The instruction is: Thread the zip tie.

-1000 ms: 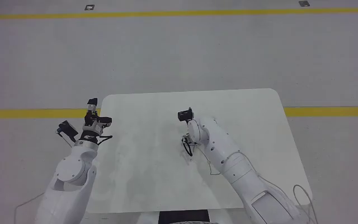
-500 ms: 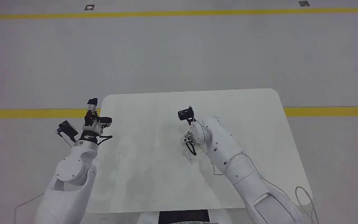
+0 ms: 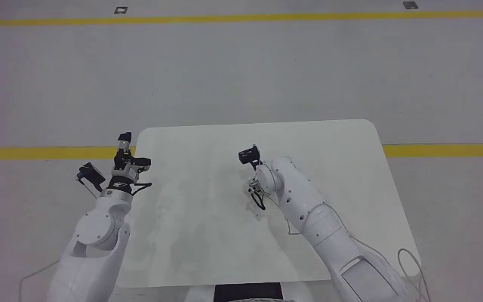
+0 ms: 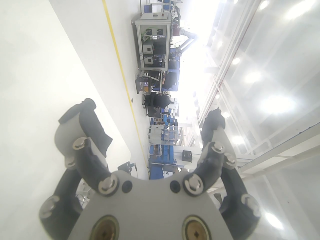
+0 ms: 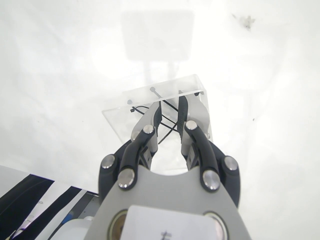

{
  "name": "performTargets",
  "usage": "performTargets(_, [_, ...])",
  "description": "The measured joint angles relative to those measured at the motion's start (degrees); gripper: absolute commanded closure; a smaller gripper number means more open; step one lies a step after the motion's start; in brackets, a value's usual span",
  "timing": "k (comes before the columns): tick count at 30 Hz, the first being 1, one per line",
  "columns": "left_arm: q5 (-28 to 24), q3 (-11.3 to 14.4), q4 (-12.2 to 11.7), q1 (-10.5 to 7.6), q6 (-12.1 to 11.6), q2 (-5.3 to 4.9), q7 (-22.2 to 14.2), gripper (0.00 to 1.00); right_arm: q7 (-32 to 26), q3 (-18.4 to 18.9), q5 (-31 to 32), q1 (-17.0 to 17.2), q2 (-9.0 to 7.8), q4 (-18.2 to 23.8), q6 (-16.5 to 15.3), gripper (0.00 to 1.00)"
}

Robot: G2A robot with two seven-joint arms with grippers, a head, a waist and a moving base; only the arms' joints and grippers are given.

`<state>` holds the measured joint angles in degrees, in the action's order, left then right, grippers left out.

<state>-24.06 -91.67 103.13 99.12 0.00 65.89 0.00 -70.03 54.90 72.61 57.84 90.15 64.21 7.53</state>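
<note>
**Zip ties in a clear box, with the right gripper dipped in**

Zip ties (image 5: 168, 106) are thin and black. They lie crossed over each other inside a small clear box (image 5: 193, 84). One tie has its little square head up near the far wall of the box. I cannot count how many ties there are.

The box sits on the white table (image 5: 62, 63), near the middle, and its top is open.

The right gripper (image 5: 170, 104) points down into the box. Its two fingers are a little way apart, with a gap between them. Some of the black ties run across that gap. I cannot tell if a finger touches a tie. From the top view, the right gripper (image 3: 256, 198) is over the middle of the table (image 3: 339, 166).

A small grey smudge (image 5: 246, 21) is on the table, well apart from the box.

The left gripper (image 3: 133, 149) is at the left edge of the table, far from the box. In its own wrist view, the left gripper (image 4: 150, 109) has its fingers spread wide and nothing is between them. It points out at the room, where there are machines and blue racks far off.

A yellow line (image 3: 226, 16) runs along the grey floor past the table.
</note>
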Motion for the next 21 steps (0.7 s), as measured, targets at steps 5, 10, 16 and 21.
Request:
performTargets(5, [0.00, 0.00, 0.00, 0.00, 0.00, 0.00, 0.00, 0.00, -0.23, 0.22, -0.13, -0.04, -0.07, 0.84, 0.16, 0.76])
performTargets(10, [0.00, 0.00, 0.00, 0.00, 0.00, 0.00, 0.00, 0.00, -1.81, 0.47, 0.70, 0.66, -0.32, 3.54, 0.89, 0.74])
performTargets(16, [0.00, 0.00, 0.00, 0.00, 0.00, 0.00, 0.00, 0.00, -4.78, 0.88, 1.33, 1.58, -0.44, 6.12, 4.09, 0.75])
performTargets(21, [0.00, 0.00, 0.00, 0.00, 0.00, 0.00, 0.00, 0.00, -6.23, 0.69, 0.67, 1.37, -0.15, 5.32, 6.79, 0.79])
